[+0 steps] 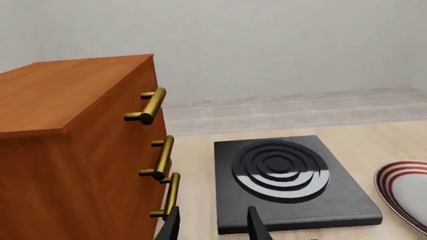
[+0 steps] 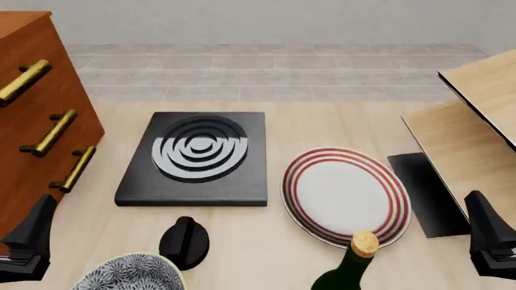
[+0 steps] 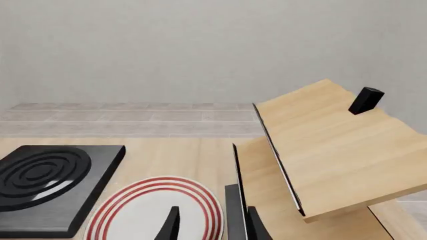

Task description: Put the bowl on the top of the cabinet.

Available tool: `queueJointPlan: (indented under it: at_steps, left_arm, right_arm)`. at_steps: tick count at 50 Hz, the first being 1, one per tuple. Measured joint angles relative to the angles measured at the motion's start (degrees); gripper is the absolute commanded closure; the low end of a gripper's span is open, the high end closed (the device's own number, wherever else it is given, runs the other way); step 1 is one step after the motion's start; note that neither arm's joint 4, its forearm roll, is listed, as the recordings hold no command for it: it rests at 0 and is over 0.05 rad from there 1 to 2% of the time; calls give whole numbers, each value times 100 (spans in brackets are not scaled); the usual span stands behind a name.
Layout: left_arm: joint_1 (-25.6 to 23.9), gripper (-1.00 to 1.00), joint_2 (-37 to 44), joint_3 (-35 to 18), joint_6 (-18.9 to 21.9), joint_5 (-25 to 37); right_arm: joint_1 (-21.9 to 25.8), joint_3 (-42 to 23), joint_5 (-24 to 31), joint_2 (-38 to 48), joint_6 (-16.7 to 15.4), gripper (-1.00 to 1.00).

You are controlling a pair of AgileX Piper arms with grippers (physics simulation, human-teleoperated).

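We note the bowl (image 2: pixel 129 273) at the table's near edge, both grippers' fingers parted and empty; we risk clipping the black knob (image 2: pixel 185 240) or the cabinet (image 2: pixel 32 115) handles when lifting.

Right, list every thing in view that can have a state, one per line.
cabinet: all three drawers shut, nothing on the part of its top that shows.
bowl: upright on the table, not held.
plate: flat on the table, nothing on it.
bottle: upright, corked.
left end effector: open, holding nothing.
right end effector: open, holding nothing.
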Motion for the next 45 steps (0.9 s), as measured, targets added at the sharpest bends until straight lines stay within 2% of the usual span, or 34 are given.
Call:
queueJointPlan:
  at_steps: [19,45]
  left_arm:
    - [-67,-100,3,-269,348,947]
    - [-159,-100,5,-1039,406,2743]
  right_arm:
    - [0,-1,1,0,0,-100]
    - [0,-1,1,0,0,-100]
